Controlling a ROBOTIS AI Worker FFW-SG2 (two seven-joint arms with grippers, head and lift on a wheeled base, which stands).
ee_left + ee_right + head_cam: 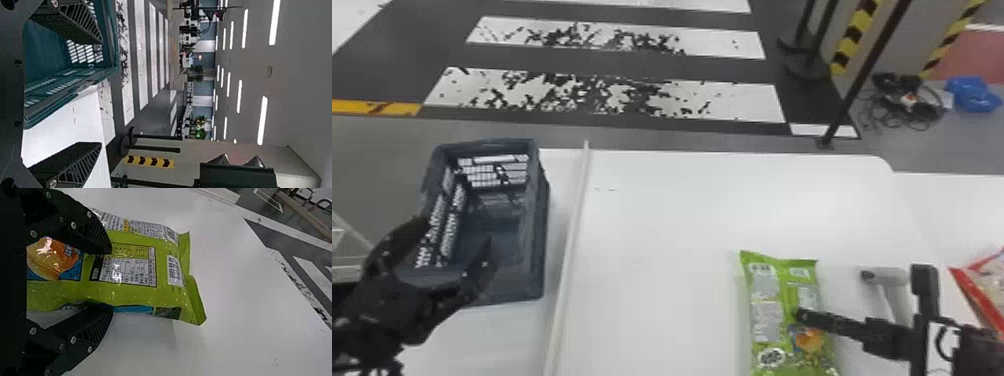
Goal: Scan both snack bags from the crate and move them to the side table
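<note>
Reaching in from about four o'clock in the head view, with noon at its far side, our right gripper [802,314] is at the green snack bag [766,292], over the half of it nearer three o'clock. We cannot tell whether that pincer is clamped on the bag or loose around it. The bag lies between four and five o'clock on the white table [657,215], its printed panels facing up and one sealed end towards noon. In the right wrist view we see a nutrition panel [129,266] and a barcode [175,271] near that end.

At about eight o'clock we have our left gripper [457,232], its fingers spread wide with nothing between them. It is at the dark crate [543,235], which stands at nine o'clock; one finger overlaps the crate's inside in the head view.

Between three and four o'clock, just past the green bag, we find a grey handheld scanner [888,276], partly behind our right arm. Farther out, at the picture's edge, the red-edged snack bag [991,282] lies on what looks like the side table [957,205]. A pale raised strip [574,215] runs along the table beside the crate, and a blue bundle [972,94] sits on the floor between two and three o'clock, next to tangled cables [907,100].
</note>
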